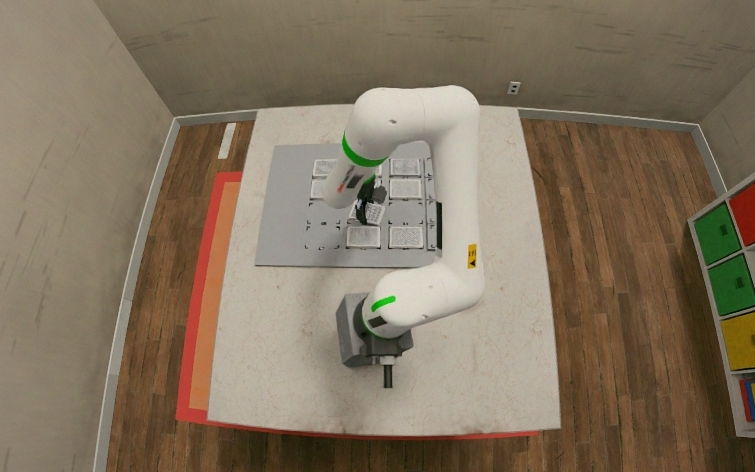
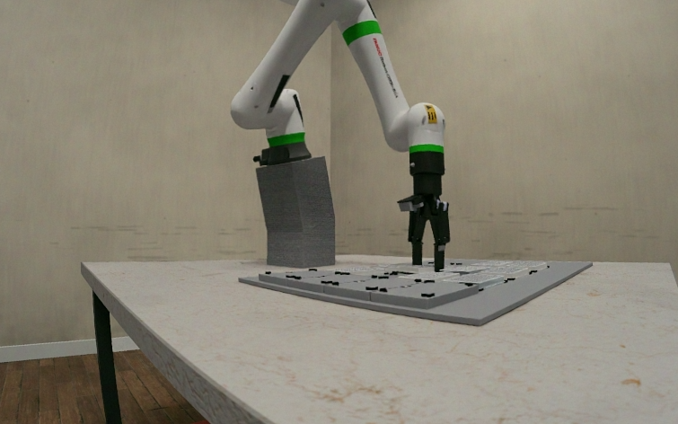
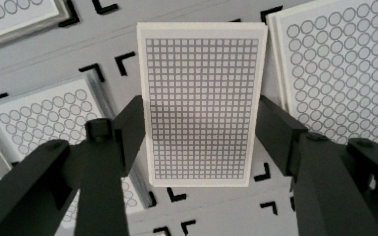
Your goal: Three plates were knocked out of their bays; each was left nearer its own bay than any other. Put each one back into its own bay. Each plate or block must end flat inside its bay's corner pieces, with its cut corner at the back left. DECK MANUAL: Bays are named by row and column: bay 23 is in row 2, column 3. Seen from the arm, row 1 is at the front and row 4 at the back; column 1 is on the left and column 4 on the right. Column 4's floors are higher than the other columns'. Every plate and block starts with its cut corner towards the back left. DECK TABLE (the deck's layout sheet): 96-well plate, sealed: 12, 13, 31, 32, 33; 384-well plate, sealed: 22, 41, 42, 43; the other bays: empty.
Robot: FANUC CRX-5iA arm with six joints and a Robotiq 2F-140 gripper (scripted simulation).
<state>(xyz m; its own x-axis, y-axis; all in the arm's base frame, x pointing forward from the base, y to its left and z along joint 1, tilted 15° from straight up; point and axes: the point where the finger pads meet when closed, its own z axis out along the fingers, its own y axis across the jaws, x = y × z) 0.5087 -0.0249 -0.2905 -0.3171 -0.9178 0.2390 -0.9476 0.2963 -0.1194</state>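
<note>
A sealed 384-well plate [image 3: 200, 105] with a fine square grid sits between my fingers in the wrist view. It is turned askew to the black corner pieces around it. My gripper [image 3: 199, 112] is shut on the plate's two long sides. In the overhead view the plate [image 1: 373, 212] lies skewed in the second row, second column of the grey deck [image 1: 286, 234], partly under my wrist. From the side, my fingertips [image 2: 427, 261] reach down to deck level.
Sealed 96-well plates lie to the right [image 3: 342, 65] and left [image 3: 45, 120] of the held plate, and another at the top left [image 3: 10, 15]. Two plates stand in the front row [image 1: 363, 236] [image 1: 406, 236]. The raised column stands at the deck's right [image 1: 434, 216].
</note>
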